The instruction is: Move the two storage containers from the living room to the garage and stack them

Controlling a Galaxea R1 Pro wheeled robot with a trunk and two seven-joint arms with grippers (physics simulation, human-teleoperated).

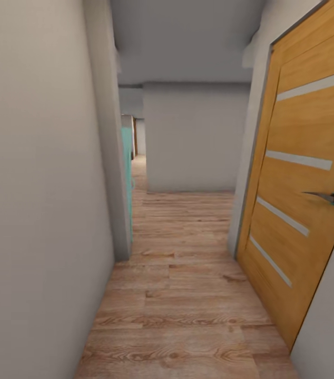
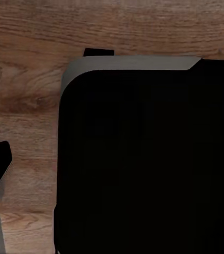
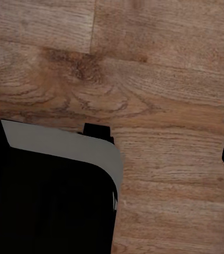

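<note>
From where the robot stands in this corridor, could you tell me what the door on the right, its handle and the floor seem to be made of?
The door looks like honey-coloured wood veneer with a smooth satin finish, with faint grain and pale inlaid stripes, possibly frosted glass. Its handle appears to be brushed grey metal, judging by the dull sheen. The floor reads as matte wood or laminate planks, with visible knots, grain and board seams.

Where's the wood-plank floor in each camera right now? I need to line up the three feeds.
Head view: the wood-plank floor runs down the hallway, between the white wall and the wooden door.
Left wrist view: planks beside the robot's dark base.
Right wrist view: planks beside the dark base.
Shared landmark: the floor's plank grain.
</note>
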